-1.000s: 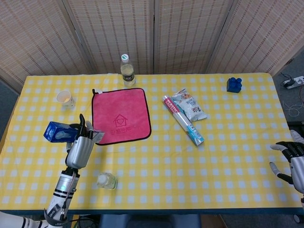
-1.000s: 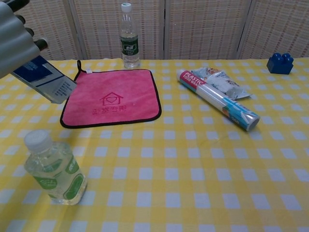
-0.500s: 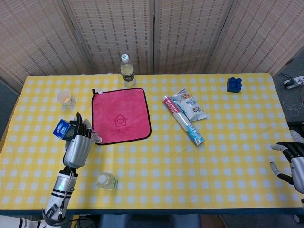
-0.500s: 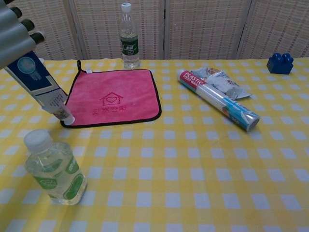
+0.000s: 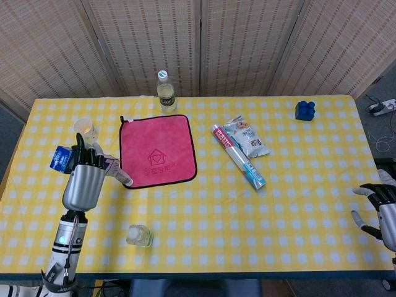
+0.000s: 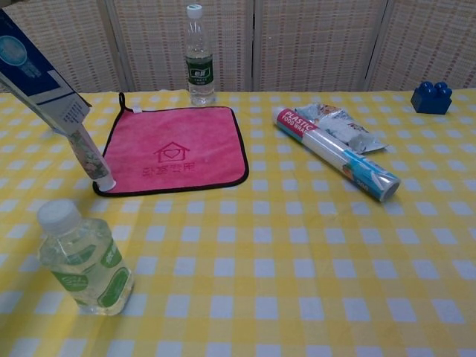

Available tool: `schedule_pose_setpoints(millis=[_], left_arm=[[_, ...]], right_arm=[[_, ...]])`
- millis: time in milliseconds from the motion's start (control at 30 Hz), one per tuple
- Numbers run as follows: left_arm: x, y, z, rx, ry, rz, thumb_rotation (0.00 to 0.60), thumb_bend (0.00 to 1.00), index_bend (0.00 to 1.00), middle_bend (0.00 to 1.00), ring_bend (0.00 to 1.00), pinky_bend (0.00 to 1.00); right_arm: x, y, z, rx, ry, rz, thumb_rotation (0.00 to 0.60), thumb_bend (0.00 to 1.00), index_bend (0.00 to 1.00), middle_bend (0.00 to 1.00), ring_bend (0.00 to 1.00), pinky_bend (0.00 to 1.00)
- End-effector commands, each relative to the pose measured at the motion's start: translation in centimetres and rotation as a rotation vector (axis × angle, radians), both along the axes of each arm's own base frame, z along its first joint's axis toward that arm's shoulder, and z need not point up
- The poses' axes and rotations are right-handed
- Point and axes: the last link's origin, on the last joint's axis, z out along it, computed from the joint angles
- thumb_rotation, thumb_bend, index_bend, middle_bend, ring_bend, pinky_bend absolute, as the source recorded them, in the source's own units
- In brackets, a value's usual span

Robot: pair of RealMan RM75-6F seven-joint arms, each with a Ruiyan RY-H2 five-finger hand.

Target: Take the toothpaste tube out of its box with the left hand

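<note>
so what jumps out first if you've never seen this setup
The pink cloth at the table's middle left catches the eye first. Just left of it, the left hand holds a tilted blue toothpaste box with the toothpaste tube sliding out of its lower end. A blue toy block sits far right.

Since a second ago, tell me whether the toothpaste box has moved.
Yes. The toothpaste box, held by the left hand, has shifted left, away from the pink cloth.
</note>
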Motion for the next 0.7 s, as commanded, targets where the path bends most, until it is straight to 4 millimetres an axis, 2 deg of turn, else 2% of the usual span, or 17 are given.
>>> schedule_pose_setpoints(millis=[33, 267, 433, 700], left_arm=[[0.4, 0.0, 1.0, 0.013, -0.047, 0.003, 0.6, 0.31, 0.25, 0.28, 0.3, 0.06], [1.1, 0.6, 2.7, 0.042, -0.142, -0.003, 0.6, 0.31, 0.25, 0.28, 0.3, 0.06], [1.7, 0.9, 3.2, 0.028, -0.193, -0.053, 0.6, 0.31, 0.26, 0.3, 0.3, 0.06], [1.9, 0.1, 0.5, -0.117, -0.188, -0.181, 0.6, 0.31, 0.29, 0.33, 0.3, 0.06]], right_arm=[[0.0, 0.0, -0.1, 0.001, -0.001, 0.001, 0.6, 0.26, 0.34, 0.31, 0.24, 0.21], [0.0, 0.0, 0.0, -0.001, 0.0, 0.0, 0.6, 0.26, 0.34, 0.31, 0.24, 0.21], [0.0, 0.0, -0.1, 0.001, 0.001, -0.002, 0.6, 0.26, 0.34, 0.31, 0.24, 0.21], [0.1, -0.1, -0.3, 0.008, 0.002, -0.002, 0.6, 0.26, 0.34, 0.31, 0.24, 0.21]])
